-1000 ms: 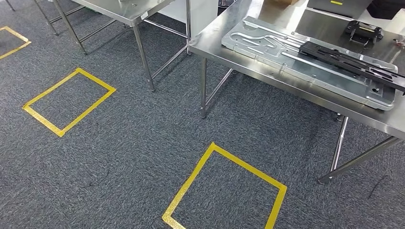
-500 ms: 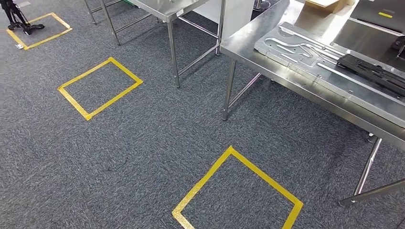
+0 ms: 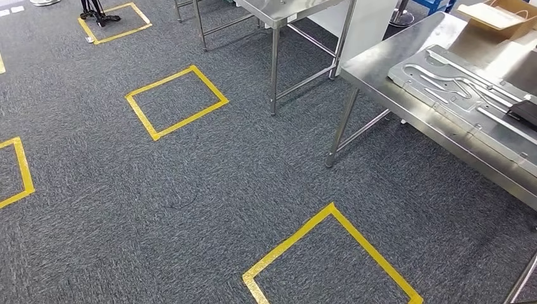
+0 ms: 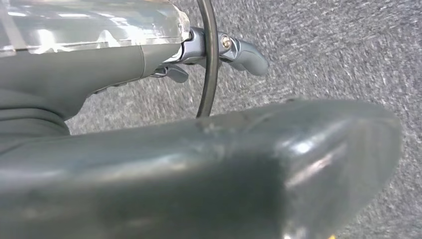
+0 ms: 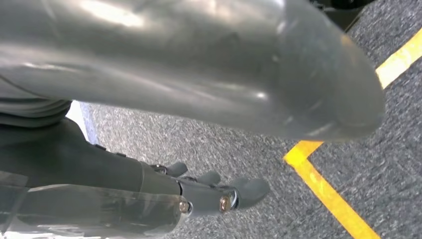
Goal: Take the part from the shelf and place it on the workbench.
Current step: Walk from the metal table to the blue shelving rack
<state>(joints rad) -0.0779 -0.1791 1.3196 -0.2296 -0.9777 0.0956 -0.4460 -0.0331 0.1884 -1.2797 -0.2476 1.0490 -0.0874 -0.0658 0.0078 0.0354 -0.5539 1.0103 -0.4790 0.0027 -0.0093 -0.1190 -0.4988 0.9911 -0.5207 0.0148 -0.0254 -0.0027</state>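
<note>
A steel workbench (image 3: 380, 60) stands at the right of the head view. On it lies a grey stamped metal plate (image 3: 456, 82), with the end of a black part (image 3: 524, 112) on top at the picture's edge. My left hand (image 4: 164, 159) hangs over the grey carpet; its thick thumb is close to the camera, its fingers (image 4: 246, 54) are stretched out, and it holds nothing. My right hand (image 5: 189, 74) also hangs above the carpet with its fingers (image 5: 234, 191) extended and empty, near a yellow tape line (image 5: 328, 194).
A second steel table (image 3: 285, 7) stands behind the workbench. A cardboard box (image 3: 494, 14) sits at the workbench's far end. Yellow tape squares (image 3: 176, 101) (image 3: 332, 253) mark the carpet. A black stand (image 3: 95, 9) is at the far left. A black cable (image 4: 209, 59) crosses my left hand.
The camera has turned left: the workbench has slid towards the picture's right edge and more tape squares and the black stand have come into view at the left.
</note>
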